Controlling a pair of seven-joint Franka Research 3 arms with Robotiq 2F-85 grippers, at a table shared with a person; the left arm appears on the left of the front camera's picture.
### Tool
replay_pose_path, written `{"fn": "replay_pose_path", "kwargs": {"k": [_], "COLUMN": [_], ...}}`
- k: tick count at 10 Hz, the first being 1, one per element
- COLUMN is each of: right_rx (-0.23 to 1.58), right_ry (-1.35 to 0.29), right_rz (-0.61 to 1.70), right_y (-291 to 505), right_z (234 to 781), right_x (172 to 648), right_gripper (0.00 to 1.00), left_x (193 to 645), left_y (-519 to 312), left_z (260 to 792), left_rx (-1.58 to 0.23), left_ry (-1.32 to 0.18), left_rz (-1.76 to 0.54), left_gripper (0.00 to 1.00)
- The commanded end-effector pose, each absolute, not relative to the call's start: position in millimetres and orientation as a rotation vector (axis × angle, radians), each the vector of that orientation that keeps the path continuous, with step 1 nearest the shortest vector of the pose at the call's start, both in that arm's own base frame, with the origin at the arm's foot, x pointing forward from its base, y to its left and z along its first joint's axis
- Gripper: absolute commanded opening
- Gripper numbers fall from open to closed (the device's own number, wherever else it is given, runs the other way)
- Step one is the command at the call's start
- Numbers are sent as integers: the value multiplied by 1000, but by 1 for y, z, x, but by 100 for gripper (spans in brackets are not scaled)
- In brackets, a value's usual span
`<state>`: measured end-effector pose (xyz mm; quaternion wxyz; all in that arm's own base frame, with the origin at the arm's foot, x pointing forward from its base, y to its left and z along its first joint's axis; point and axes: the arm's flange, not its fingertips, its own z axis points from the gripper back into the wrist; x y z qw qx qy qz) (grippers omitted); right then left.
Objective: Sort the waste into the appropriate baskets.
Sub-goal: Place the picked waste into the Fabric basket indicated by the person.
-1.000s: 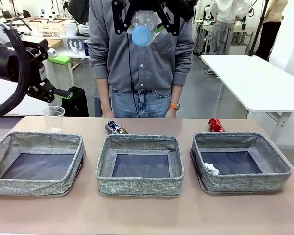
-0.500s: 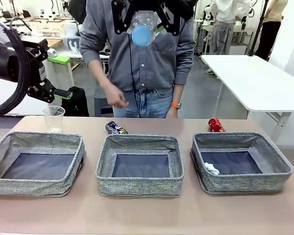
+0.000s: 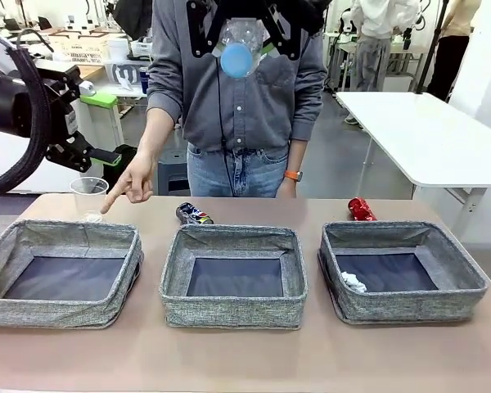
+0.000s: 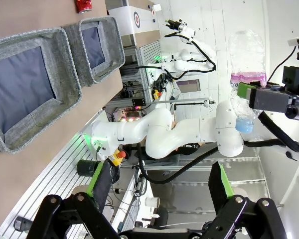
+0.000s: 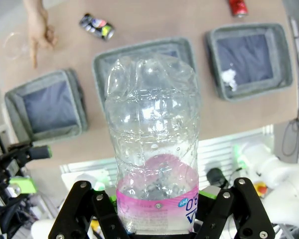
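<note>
High above the table, my right gripper [image 3: 238, 37] is shut on the clear plastic bottle [image 3: 237, 51] with the pink label [image 5: 154, 204], blue cap toward the camera. My left gripper [image 3: 105, 128] hangs open at the far left with nothing between its green pads [image 4: 102, 180]. Three grey baskets stand in a row: left [image 3: 53, 311], middle [image 3: 233, 313], right [image 3: 409, 304]. A white paper wad [image 3: 353, 282] lies in the right one. Behind them on the table are a clear cup [image 3: 88, 196], a dark crushed can [image 3: 194, 214] and a red crushed can [image 3: 361, 210].
A person stands at the far edge of the table. One hand [image 3: 128, 187] reaches over it with a finger pointing down beside the cup, above the left basket's back wall. A white table [image 3: 430, 135] stands behind on the right.
The person's hand has come forward and down from the waist and now points beside the cup. Neither arm has moved, and the bottle is still held.
</note>
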<state>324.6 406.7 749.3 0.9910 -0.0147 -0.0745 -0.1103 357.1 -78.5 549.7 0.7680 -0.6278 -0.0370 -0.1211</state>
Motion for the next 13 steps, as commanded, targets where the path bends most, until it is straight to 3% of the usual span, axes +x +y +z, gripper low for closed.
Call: {"fn": "replay_pose_path", "kwargs": {"k": [1, 7, 8, 10, 12, 13], "right_rx": [-16, -30, -23, 1, -6, 20], "right_ry": [-151, -149, -167, -135, -173, -193], "right_rz": [-239, -221, -133, 104, 320, 448], "right_y": [408, 407, 422, 482, 554, 584], "right_z": [751, 749, 738, 695, 666, 656], "right_x": [323, 325, 331, 356, 370, 374], "right_gripper": [0, 0, 0, 0, 0, 0], "left_x": [355, 357, 358, 352, 305, 281], "left_y": [-78, -78, -68, 13, 123, 152], "left_z": [552, 550, 549, 548, 553, 547], "left_rx": [-1353, -1363, -1266, -1194, -1245, -1238], "left_ry": [-67, -80, -67, -185, -362, -374], "left_rz": [-266, -263, -248, -59, 209, 274], "left_gripper": [100, 100, 100, 100, 100, 100]}}
